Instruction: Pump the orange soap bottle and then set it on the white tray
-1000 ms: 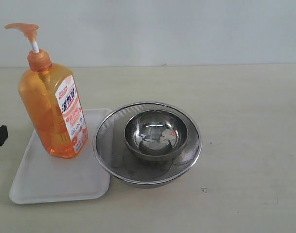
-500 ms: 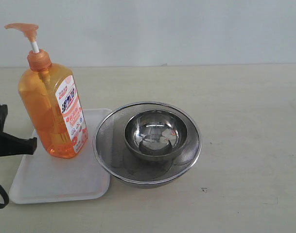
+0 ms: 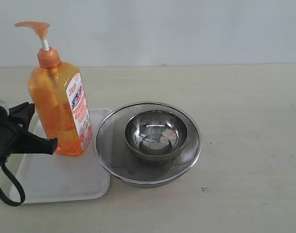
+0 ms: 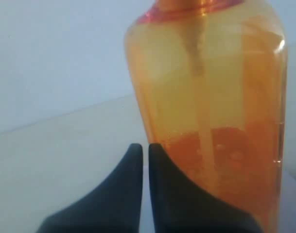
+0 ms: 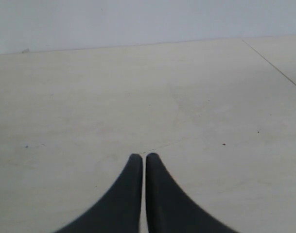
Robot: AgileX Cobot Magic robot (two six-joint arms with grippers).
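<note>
Here's the orange soap bottle [image 3: 60, 116], standing on the white tray [image 3: 60, 179] toward the left edge of the surface [image 3: 245, 121]. It sits on the tray's far right portion, with its white-and-red label [image 3: 79, 114] turned toward the steel strainer [image 3: 109, 141]. The orange pump head [image 3: 33, 25] is up on its white stem, nozzle pointing to the left edge.

In from the left edge comes the left gripper [image 3: 50, 144], low over the tray, its black fingers [image 4: 167, 194] pressed together with nothing between them. Their tips are right against the lower side of the bottle [image 4: 220, 121]; in the left wrist view the translucent orange wall fills the centre-right of the frame just past them, liquid showing in the lower part.

Just beside the tray, the strainer's rim meets the tray's right edge, and a smaller polished steel bowl [image 3: 156, 133] sits inside the mesh.

The right gripper [image 5: 144, 156] shows up only in its own wrist view: fingers closed tip to tip, empty, with bare pale surface ahead of them running to the far edge under the wall.
</note>
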